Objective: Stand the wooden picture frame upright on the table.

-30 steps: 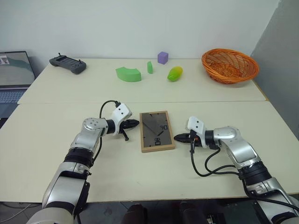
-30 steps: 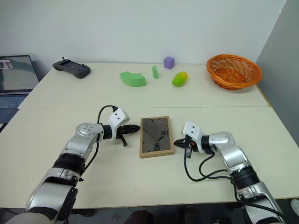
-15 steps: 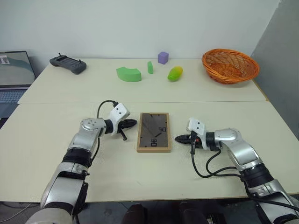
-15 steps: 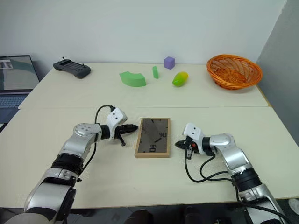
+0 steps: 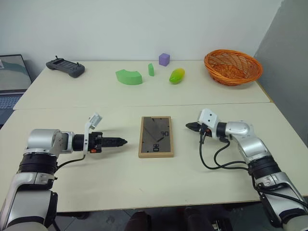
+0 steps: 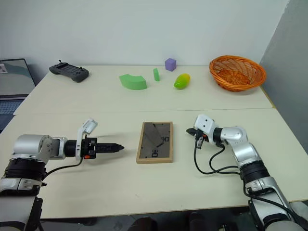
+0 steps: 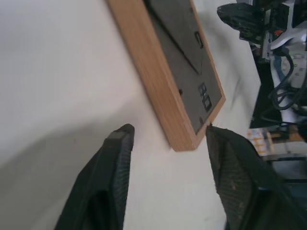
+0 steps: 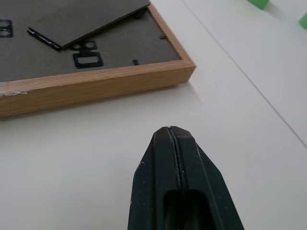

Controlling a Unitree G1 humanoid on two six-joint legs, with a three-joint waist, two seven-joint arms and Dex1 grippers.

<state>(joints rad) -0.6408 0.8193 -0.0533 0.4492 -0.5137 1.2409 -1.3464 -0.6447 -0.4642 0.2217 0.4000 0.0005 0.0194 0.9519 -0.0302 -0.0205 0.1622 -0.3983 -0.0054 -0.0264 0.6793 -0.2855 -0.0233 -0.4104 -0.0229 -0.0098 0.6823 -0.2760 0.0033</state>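
table (image 5: pixel 144 180), left gripper (image 5: pixel 121 141) level, right gripper (image 5: pixel 189 126) pinched

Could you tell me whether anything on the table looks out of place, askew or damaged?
The small light-wood picture frame lies flat on the pale cream table, dark grey back and stand upward, rather than upright. One long wooden edge looks chipped near a corner, seen in the right wrist view. Nothing is spilled.
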